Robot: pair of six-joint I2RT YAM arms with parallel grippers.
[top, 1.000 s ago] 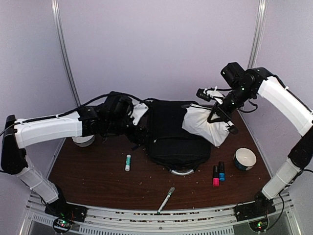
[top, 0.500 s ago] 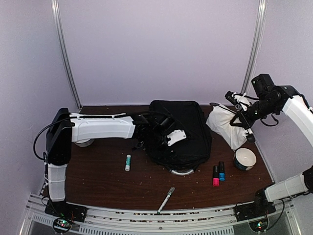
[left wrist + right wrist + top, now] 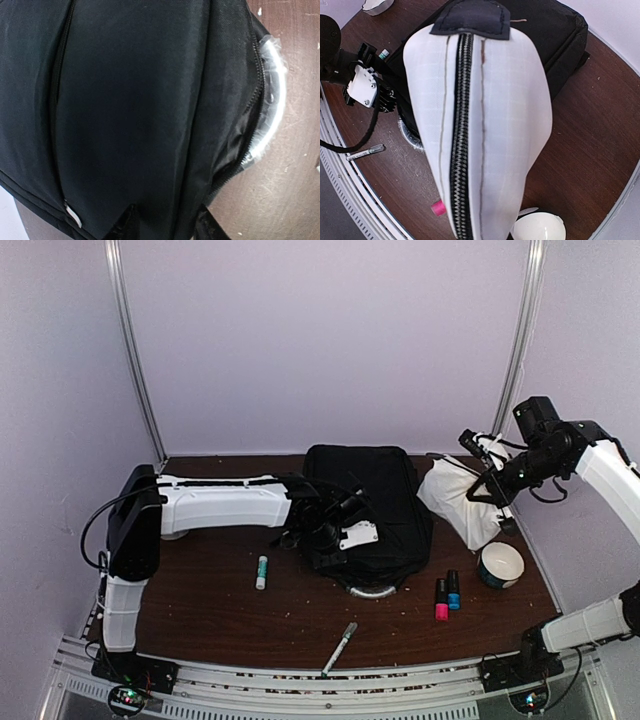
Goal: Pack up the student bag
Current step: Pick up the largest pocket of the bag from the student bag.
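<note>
The top view is evenly lit by soft, diffuse light from above; the pale walls show no hot spots. Shadows on the table [image 3: 200, 610] are faint and short. The student bag [image 3: 375, 500] reads as a near-featureless black mass, its detail lost. In the left wrist view the fabric is dim and slightly soft, the left gripper [image 3: 162, 227] is a blurred dark shape at the bottom edge, and a shiny rim [image 3: 274, 90] throws white glare. In the right wrist view the white pouch [image 3: 480, 100] is very bright yet sharp along its zipper, and the table edge bows with lens distortion at the corners.
</note>
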